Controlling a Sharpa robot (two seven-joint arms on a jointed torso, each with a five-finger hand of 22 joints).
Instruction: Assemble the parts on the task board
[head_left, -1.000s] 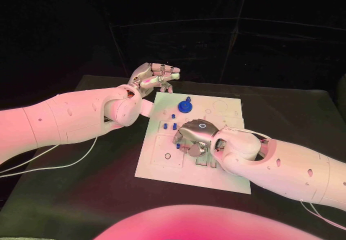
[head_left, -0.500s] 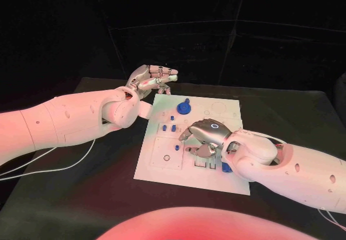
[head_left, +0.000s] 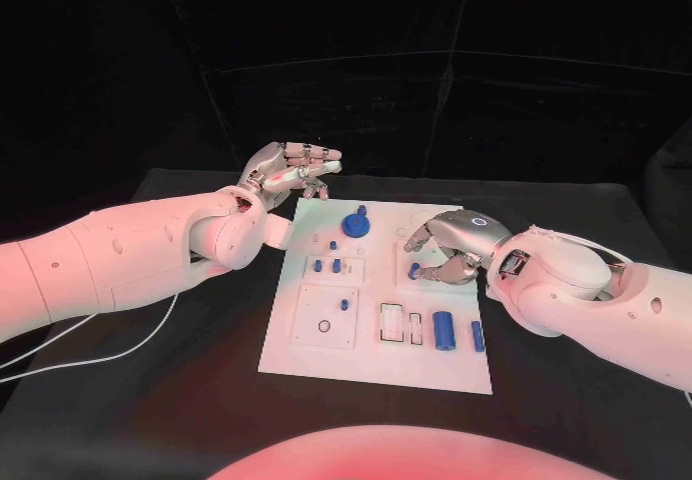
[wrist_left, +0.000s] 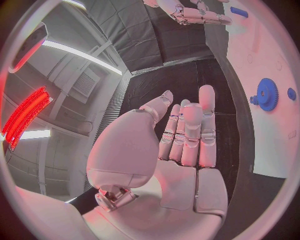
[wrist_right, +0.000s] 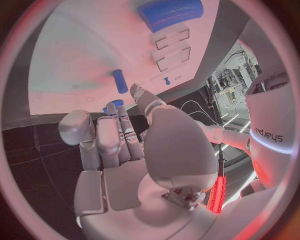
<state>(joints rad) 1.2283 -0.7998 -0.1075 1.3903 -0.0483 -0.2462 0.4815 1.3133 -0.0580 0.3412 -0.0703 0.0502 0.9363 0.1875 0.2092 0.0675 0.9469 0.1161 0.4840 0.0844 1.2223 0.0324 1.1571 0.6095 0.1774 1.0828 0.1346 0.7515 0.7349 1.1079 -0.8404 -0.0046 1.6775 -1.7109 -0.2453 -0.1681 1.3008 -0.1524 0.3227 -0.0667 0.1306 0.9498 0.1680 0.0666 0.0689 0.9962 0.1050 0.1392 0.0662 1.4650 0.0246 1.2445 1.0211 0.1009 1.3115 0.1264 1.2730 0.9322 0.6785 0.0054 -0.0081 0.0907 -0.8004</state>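
Right hand empty, over small blue part (head_left: 417, 270) on task board (head_left: 372, 350); left hand (head_left: 293, 167) empty, fingers apart.

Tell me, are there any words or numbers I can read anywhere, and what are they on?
"sharpa", seen mirrored, on the robot's white body in the right wrist view.
The task board bears outlines only, no readable text.
The blue parts carry no lettering.
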